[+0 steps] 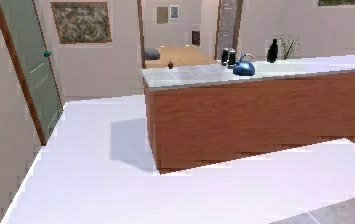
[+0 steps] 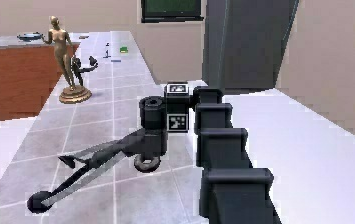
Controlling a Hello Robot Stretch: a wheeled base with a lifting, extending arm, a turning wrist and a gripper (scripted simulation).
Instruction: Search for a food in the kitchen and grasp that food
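Observation:
My gripper (image 2: 51, 183) reaches out low over a grey tiled countertop (image 2: 45, 125) at the arm side view's lower left, and it holds nothing: there is just bare tile behind its fingers (image 2: 85, 160). Far back on that counter lies a small green blob (image 2: 123, 48), too small to name. In the forward view a small dark round thing (image 1: 170, 66) sits on the left end of a brown-fronted counter (image 1: 255, 115). I cannot tell whether either is food.
A gold statue (image 2: 70, 58) stands on the countertop beyond the gripper. A dark tall cabinet (image 2: 247, 40) rises at the back. The forward counter carries a blue kettle (image 1: 244, 68), black jars (image 1: 228, 57) and a dark vase (image 1: 273, 50). A green door (image 1: 30, 60) is at left, white floor (image 1: 95, 160) ahead.

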